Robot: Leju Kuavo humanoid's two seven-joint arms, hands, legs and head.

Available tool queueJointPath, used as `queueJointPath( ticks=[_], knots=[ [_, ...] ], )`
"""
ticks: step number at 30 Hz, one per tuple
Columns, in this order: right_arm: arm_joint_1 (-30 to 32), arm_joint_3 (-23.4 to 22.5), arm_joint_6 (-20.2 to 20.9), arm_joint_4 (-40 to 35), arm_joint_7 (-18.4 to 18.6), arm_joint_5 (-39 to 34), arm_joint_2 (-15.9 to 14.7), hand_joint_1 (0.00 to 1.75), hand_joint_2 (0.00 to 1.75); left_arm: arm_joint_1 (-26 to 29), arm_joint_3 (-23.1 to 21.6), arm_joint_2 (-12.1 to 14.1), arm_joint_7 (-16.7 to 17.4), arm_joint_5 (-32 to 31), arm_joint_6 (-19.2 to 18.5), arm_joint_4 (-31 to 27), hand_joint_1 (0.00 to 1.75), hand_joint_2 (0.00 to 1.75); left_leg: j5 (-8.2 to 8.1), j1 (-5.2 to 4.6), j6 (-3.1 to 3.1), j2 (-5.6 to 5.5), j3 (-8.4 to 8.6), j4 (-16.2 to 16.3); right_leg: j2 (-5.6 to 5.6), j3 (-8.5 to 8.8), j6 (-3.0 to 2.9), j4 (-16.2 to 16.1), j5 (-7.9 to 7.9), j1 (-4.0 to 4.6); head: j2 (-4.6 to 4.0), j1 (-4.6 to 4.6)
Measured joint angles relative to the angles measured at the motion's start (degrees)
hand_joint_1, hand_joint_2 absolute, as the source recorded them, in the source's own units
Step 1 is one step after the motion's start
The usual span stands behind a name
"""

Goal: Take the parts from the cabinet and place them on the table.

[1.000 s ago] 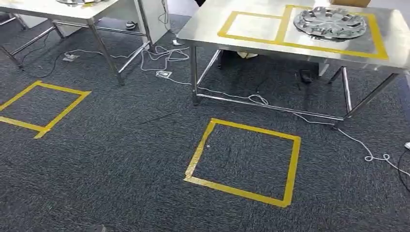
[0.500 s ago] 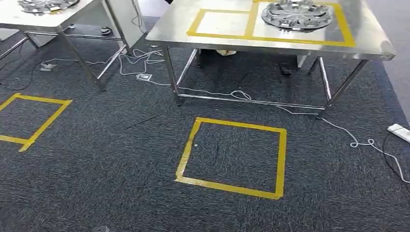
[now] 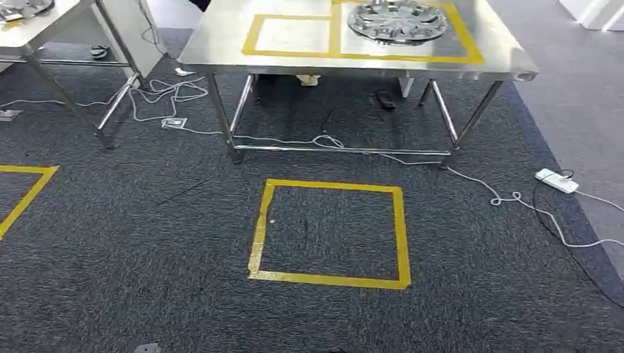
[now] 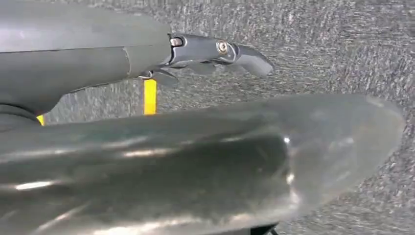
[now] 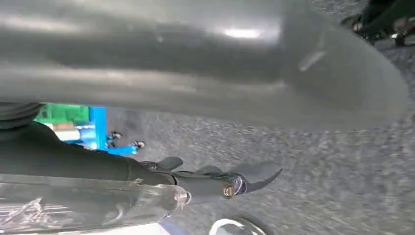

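Task progress: one round metal part (image 3: 397, 20) already lies on the table (image 3: 221, 44), inside the yellow tape frame nearer the right far corner. The tape frame beside it, toward the left edge, has nothing in it, so I judge at least one more part is to be brought.
Cabinet: I cannot see it from the head view, so I cannot say how many parts remain there.
Robot position: it stands on the dark carpet, facing the table. A yellow tape square (image 3: 330, 232) is marked on the floor just before the table.
Second table: at the far left stands another table (image 3: 44, 26), with a similar metal part (image 3: 22, 7) on its top near the edge.
Left hand (image 4: 205, 51): the fingers (image 4: 244, 56) are stretched out and a little apart. They hold nothing and touch nothing; below them is only carpet.
Right hand (image 5: 210, 178): the fingers (image 5: 259, 174) are also extended, with nothing between them.
Floor: white cables (image 3: 515, 198) and a power strip (image 3: 556, 180) lie near the right legs of the table.
What is left: I judge the robot must go to the cabinet and take a next part.
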Motion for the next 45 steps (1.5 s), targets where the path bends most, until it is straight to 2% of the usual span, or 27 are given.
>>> queueJointPath(
  ticks=[2,3,6,8,10,12,13,15,17,18,19,23,24,25,26,28,29,30,32,33,34,38,39,40,41,43,45],
  knots=[
    [0.03,-0.04,-0.11,0.00,0.02,-0.02,0.00,0.00,0.00,-0.03,0.00,-0.04,0.00,-0.02,0.00,0.00,0.00,0.00,-0.17,-0.06,-0.09,1.18,0.34,0.00,-1.89,6.03,-0.70,-10.90,4.57,0.42,0.00,0.02],
    [-0.13,-0.07,-0.18,0.00,0.00,-0.02,0.00,0.00,0.00,-0.01,0.00,-0.04,0.00,-0.02,0.00,0.00,0.00,0.00,-0.30,-0.23,-0.30,1.65,0.59,0.02,-5.17,8.19,-1.14,-14.91,5.03,0.88,0.00,0.02],
    [-0.28,-0.13,-0.22,0.00,0.00,-0.07,0.00,0.00,0.00,-0.10,0.00,-0.11,0.00,-0.04,0.02,0.00,0.00,0.00,-0.40,-0.35,-1.28,2.98,0.87,-0.03,-3.54,7.57,-1.68,-14.91,5.39,1.11,0.00,-0.15],
    [-0.16,-0.15,-0.22,0.00,0.02,-0.07,0.02,0.00,0.00,-0.15,-0.02,-0.15,0.00,-0.04,0.02,0.00,0.00,0.00,-0.64,-0.40,-2.08,3.94,1.14,-0.32,-2.14,8.23,-2.56,-15.68,6.00,0.73,0.00,-0.09],
    [-0.21,-0.15,-0.24,-0.02,0.07,-0.09,0.04,0.00,0.00,-0.12,0.00,-0.15,0.00,-0.04,0.02,0.00,0.00,0.00,-3.90,-0.15,-2.69,-0.24,-0.24,3.47,-1.07,7.88,-3.08,-15.88,6.58,0.36,0.00,-0.46],
    [-0.36,-0.15,-0.39,-0.02,0.04,-0.09,0.02,0.00,0.00,0.05,0.00,-0.13,0.00,-0.07,0.02,0.00,0.00,0.00,-8.64,0.13,-3.02,-1.72,-4.68,12.97,0.57,7.39,-3.21,-15.87,6.77,0.28,0.00,-0.52],
    [-0.28,-0.15,-0.39,-0.02,0.04,-0.09,0.02,0.00,0.00,0.15,0.00,-0.11,0.02,-0.15,0.02,0.00,0.00,0.00,-9.75,0.15,-3.13,-1.86,-6.52,16.69,1.46,7.28,-3.14,-15.86,6.88,0.28,0.00,-0.50],
    [-0.03,-0.17,-0.42,-0.02,0.04,-0.22,0.04,0.00,0.00,0.23,0.00,-0.11,0.02,-0.22,0.06,0.00,0.00,0.00,-7.50,0.24,-3.25,-1.91,-6.56,16.06,3.03,7.22,-2.92,-15.85,7.03,0.16,0.00,-0.52],
    [-0.03,-0.17,-0.48,-0.02,0.04,-0.29,0.11,0.00,0.00,0.18,0.00,-0.09,0.02,-0.39,0.15,0.00,0.00,0.00,-2.06,0.62,-3.34,-2.96,-2.42,7.36,4.80,7.25,-2.46,-15.82,7.22,-0.10,0.00,-0.48],
    [-0.13,-0.17,-0.50,-0.02,0.00,-0.29,0.11,0.00,0.00,0.21,0.00,-0.09,0.02,-0.39,0.20,0.00,0.00,0.00,-0.19,1.17,-3.58,-6.23,0.09,2.31,5.62,7.12,-2.06,-15.76,7.31,-0.17,0.00,-0.52],
    [-0.35,-0.17,-0.57,-0.02,-0.02,-0.31,0.11,0.00,0.00,0.21,0.00,-0.11,0.02,-0.42,0.20,0.00,0.00,0.00,-0.42,1.41,-3.40,-7.85,1.09,-0.47,6.44,6.63,-1.50,-15.04,7.16,0.23,0.00,-0.63],
    [0.33,-0.20,-0.66,-0.02,-0.20,-0.44,0.11,0.00,0.00,-0.10,0.00,-0.09,0.00,-0.44,0.20,0.00,0.00,0.00,-0.30,1.19,-1.14,-5.43,0.84,-0.15,8.84,5.75,0.05,-15.99,7.88,-0.44,0.00,-0.46],
    [0.51,-0.24,-0.72,-0.02,-0.22,-0.48,0.11,0.00,0.00,-0.22,0.00,-0.04,0.00,-0.37,0.26,0.00,0.00,0.00,-0.10,1.20,-0.74,-4.64,0.85,-0.31,6.40,5.47,0.05,-14.93,7.20,-0.26,0.00,-0.31],
    [0.40,-0.24,-0.74,-0.02,-0.22,-0.52,0.11,0.00,0.00,-0.19,0.00,-0.04,0.00,-0.37,0.26,0.00,0.00,0.00,-0.10,1.10,-0.34,-4.06,0.80,-0.31,3.39,4.12,0.10,-12.24,5.10,0.02,0.00,0.11],
    [0.19,-0.24,-0.74,-0.02,-0.26,-0.55,0.11,0.00,0.00,-0.04,0.00,-0.07,0.00,-0.37,0.24,0.00,0.00,0.00,-0.09,0.88,-0.25,-3.17,0.75,-0.30,1.50,1.93,0.22,-7.52,2.36,0.07,0.00,0.37],
    [-0.13,-0.24,-0.77,0.00,-0.39,-0.53,0.18,0.00,0.00,0.36,0.00,-0.07,0.00,-0.37,0.24,0.00,0.00,0.00,-0.15,0.51,-0.13,-1.20,0.63,-0.26,0.13,-2.18,0.31,1.48,-1.56,0.04,0.00,0.35],
    [-0.09,-0.24,-0.76,0.00,-0.39,-0.50,0.17,0.00,0.00,0.39,0.00,-0.07,0.00,-0.37,0.24,0.00,0.00,0.00,-0.18,0.42,-0.10,-0.26,0.64,-0.25,-0.04,-2.77,0.31,3.29,-1.79,0.04,0.00,0.35],
    [0.06,-0.26,-0.77,0.00,-0.39,-0.50,0.17,0.00,0.00,0.32,0.00,-0.07,0.00,-0.35,0.24,0.00,0.00,0.00,-0.20,0.40,-0.11,0.48,0.65,-0.24,-0.08,-1.69,0.26,1.85,-0.60,0.08,0.00,0.37],
    [0.19,-0.28,-0.79,0.00,-0.39,-0.50,0.17,0.00,0.00,0.17,0.00,-0.09,0.00,-0.35,0.24,0.00,0.00,0.00,-0.37,0.42,-0.36,1.82,0.89,-0.22,-1.19,3.91,0.01,-7.65,3.68,0.08,0.00,0.39],
    [0.08,-0.28,-0.81,-0.02,-0.44,-0.48,0.17,0.00,0.00,0.16,0.00,-0.13,0.00,-0.33,0.24,0.00,0.00,0.00,-0.49,0.42,-0.55,2.40,1.17,-0.19,-3.11,7.10,-0.07,-12.87,5.32,0.09,0.00,0.42],
    [-0.18,-0.28,-0.81,0.00,-0.55,-0.46,0.24,0.00,0.00,0.20,0.00,-0.02,0.00,-0.26,0.26,0.00,0.00,0.00,-0.75,-0.19,-0.99,2.86,1.33,-0.05,-5.54,8.01,-0.23,-14.92,5.21,0.27,0.00,0.40],
    [-0.14,-0.37,-0.85,0.00,-0.59,-0.46,0.24,0.00,0.00,-0.19,0.00,-0.09,0.00,-0.04,0.24,0.00,0.00,0.00,-0.68,0.08,-2.53,4.92,2.13,-0.66,-2.64,7.21,-1.59,-15.10,5.81,0.51,0.00,0.02],
    [-0.10,-0.39,-0.87,0.00,-0.59,-0.46,0.26,0.00,0.00,-0.22,0.00,-0.09,0.00,-0.04,0.26,0.00,0.00,0.00,-1.11,0.33,-3.04,3.64,2.07,-0.39,-1.98,7.72,-2.05,-15.47,6.27,0.06,0.00,-0.04],
    [-0.14,-0.42,-0.98,-0.02,-0.57,-0.46,0.26,0.00,0.00,-0.24,0.00,-0.09,0.00,-0.04,0.26,0.00,0.00,0.00,-2.92,0.35,-3.24,0.77,1.29,1.42,-1.36,7.57,-2.49,-15.50,6.57,0.02,0.00,-0.22],
    [-0.29,-0.44,-1.03,-0.02,-0.59,-0.44,0.24,0.00,0.00,-0.12,0.00,-0.09,0.00,-0.04,0.26,0.00,0.00,0.00,-5.65,0.41,-3.30,-0.95,-0.60,5.72,-0.66,7.28,-2.76,-15.50,6.76,0.03,0.00,-0.26],
    [-0.38,-0.48,-0.98,-0.02,-0.63,-0.44,0.26,0.00,0.00,0.19,0.00,-0.07,0.00,-0.04,0.26,0.00,0.00,0.00,-9.66,0.39,-3.28,-1.85,-5.16,15.15,1.12,6.85,-2.90,-15.50,6.95,0.15,0.00,-0.26],
    [-0.18,-0.57,-0.98,-0.02,-0.63,-0.44,0.26,0.00,0.00,0.31,0.00,-0.09,0.00,-0.04,0.26,0.00,0.00,0.00,-8.86,0.38,-3.09,-1.95,-6.55,17.15,2.82,6.71,-2.84,-15.49,7.14,0.22,0.00,-0.24]
  ],
)
